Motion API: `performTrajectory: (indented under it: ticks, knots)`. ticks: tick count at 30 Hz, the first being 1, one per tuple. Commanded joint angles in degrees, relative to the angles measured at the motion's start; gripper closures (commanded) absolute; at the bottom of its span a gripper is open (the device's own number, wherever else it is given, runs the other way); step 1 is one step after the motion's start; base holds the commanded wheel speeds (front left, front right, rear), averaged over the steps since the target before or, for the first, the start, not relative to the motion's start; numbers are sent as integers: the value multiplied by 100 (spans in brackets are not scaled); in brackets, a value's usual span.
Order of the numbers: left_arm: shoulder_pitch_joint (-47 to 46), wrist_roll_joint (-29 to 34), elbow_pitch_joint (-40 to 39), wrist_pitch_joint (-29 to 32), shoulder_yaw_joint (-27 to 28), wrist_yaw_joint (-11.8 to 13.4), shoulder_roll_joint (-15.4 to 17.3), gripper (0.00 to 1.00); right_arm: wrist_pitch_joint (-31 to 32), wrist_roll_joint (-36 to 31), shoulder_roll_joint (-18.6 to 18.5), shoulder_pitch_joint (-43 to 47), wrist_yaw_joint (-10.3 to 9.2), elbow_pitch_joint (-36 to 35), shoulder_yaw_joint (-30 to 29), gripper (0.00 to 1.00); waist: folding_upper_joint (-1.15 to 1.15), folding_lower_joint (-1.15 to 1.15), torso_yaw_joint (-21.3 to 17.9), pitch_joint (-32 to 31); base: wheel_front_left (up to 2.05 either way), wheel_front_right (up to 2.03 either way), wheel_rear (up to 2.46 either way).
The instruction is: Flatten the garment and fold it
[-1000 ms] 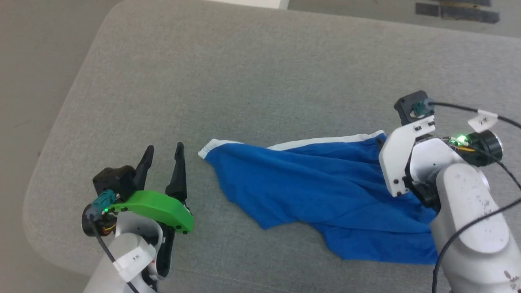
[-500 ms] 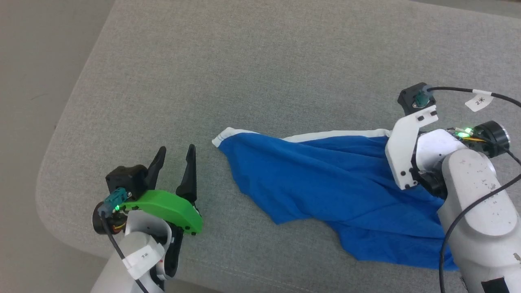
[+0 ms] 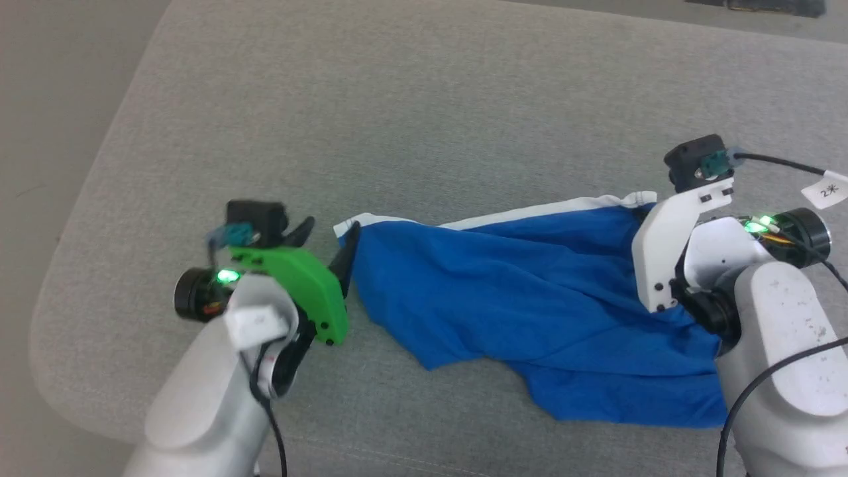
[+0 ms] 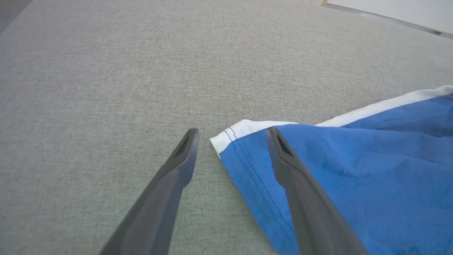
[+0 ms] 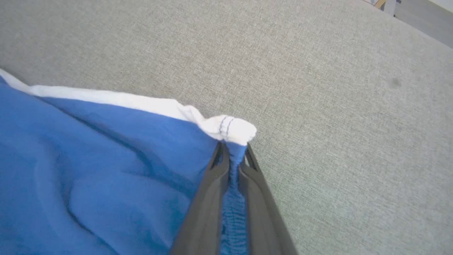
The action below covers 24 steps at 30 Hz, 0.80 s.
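**Left Spread Wide, Right Clamped Tight**

Over on the left, the left arm point(image 3: 199, 397) comes in from the bottom edge, pale forearm angled up and inward, a green bracket point(image 3: 298, 285) on the wrist (a green light point(image 3: 227, 275) glowing beside it). The left gripper point(image 4: 232, 132) has its dark fingers point(image 4: 170, 184) well apart, pointing forward and low. On the right, the right arm point(image 3: 782, 358) carries a white bracket point(image 3: 662, 252), and the right gripper point(image 5: 234, 147) is pinched tight on a bunched corner of the garment point(image 5: 106, 159).
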Motion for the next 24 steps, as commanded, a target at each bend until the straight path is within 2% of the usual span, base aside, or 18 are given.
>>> performTrajectory:
  ticks: [1, 4, 6, 13, 14, 15, 16, 24]
  knots:
    - [-227, -22, 133, 302, -70, -36, 77, 0, 9, 49, 33, 91, -10, -86, 34, 100, 0, 0, -100, 9, 0, 0, 0]
    - [-599, -12, 526, 1198, -245, 14, 167, 0, 32, 84, 84, 141, -10, -264, 121, 100, 0, 0, -214, 67, 0, 0, 0]
    - [-810, 32, 738, 1577, -322, 50, 224, 0, 30, 113, 107, 137, -10, -366, 190, 100, 0, 0, -288, 123, 0, 0, 0]
    - [-1059, -53, 1360, 2077, -432, 10, 187, 0, 45, 199, 134, 127, -10, -636, 380, 100, 0, 0, -478, 262, 0, 0, 0]
    - [-1051, -89, 1451, 2144, -443, -1, 170, 42, 42, 211, 128, 129, -10, -666, 399, 100, 0, 0, -497, 269, 0, 0, 0]
    - [-1050, -114, 1497, 2178, -460, -38, 160, 74, 35, 219, 123, 131, -10, -689, 406, 100, 0, 0, -507, 273, 0, 0, 0]
    - [-1034, -205, 1531, 2171, -428, -84, 114, 100, 32, 225, 117, 137, -10, -709, 412, 100, 0, 0, -516, 274, 0, 0, 0]
    - [-1009, -605, 1533, 1718, -203, -368, -86, 100, -120, 349, 75, 187, -10, -756, 260, 100, 0, 0, -452, 71, 0, 0, 0]
